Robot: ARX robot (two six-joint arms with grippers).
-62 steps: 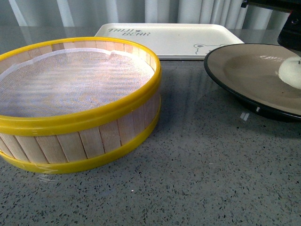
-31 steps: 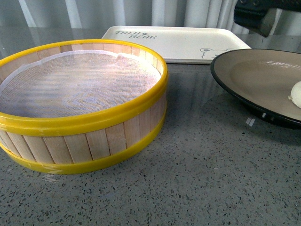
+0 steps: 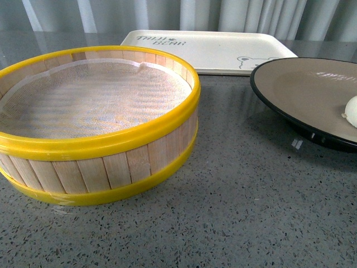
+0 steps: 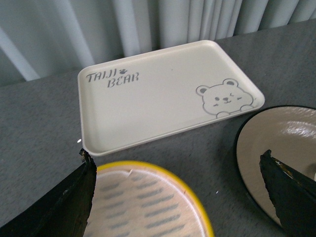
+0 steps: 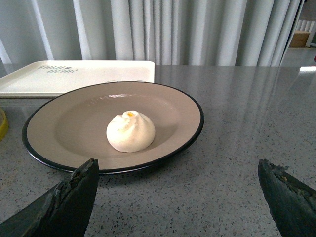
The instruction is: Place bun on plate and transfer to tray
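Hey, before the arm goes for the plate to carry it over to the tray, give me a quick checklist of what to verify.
1. The bun on the plate: ok; it sits upright inside.
2. The tray free to receive: ok; it shows only its print.
3. The right gripper ready: ok; fingers spread, holding nothing.
4. The left gripper ready: ok; fingers spread, holding nothing.
5. Plate gripped: not ok; neither gripper touches its rim.
6. Plate apart from the steamer basket: ok; bare table lies between them.
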